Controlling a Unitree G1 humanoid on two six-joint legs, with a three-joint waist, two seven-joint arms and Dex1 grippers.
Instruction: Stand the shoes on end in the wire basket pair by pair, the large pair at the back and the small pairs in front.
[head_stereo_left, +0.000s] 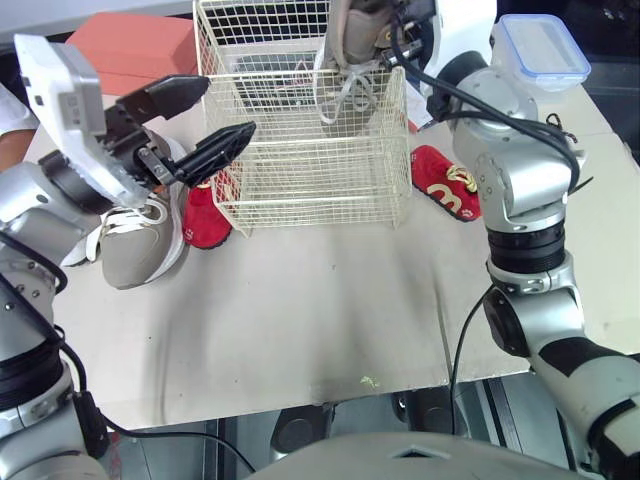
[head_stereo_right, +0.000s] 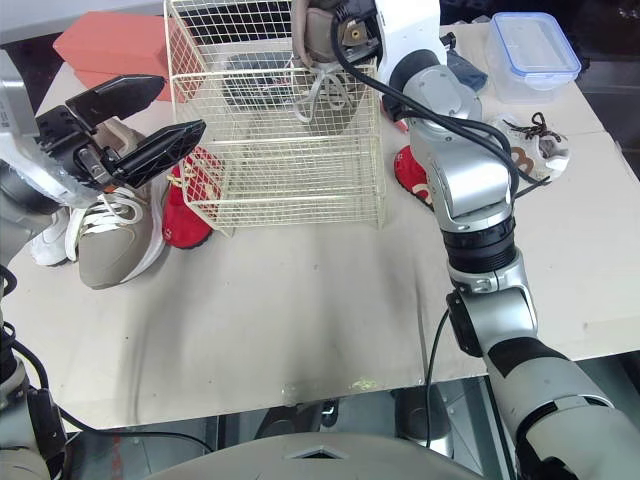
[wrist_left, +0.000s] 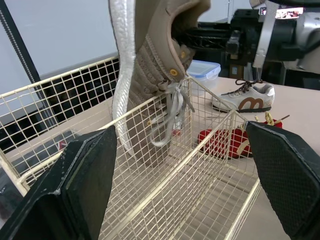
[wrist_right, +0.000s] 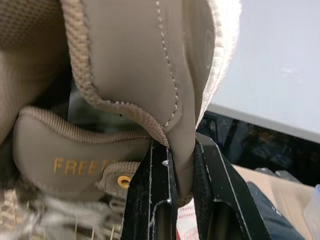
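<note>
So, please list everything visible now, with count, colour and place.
basket: one, cream wire, mid-table
held shoe: one, tan, over the basket's back
loose shoe: one, tan, left of the basket
left red shoe: one, red, at basket's left side
right red shoe: one, red, right of the basket
white shoe: one, white and brown, table's right side
tub: one, clear with blue lid, back right
red box: one, red, back left
table: one, beige
left tool: one, black, open, near the basket's left front corner
right tool: one, black, shut on the held shoe
</note>
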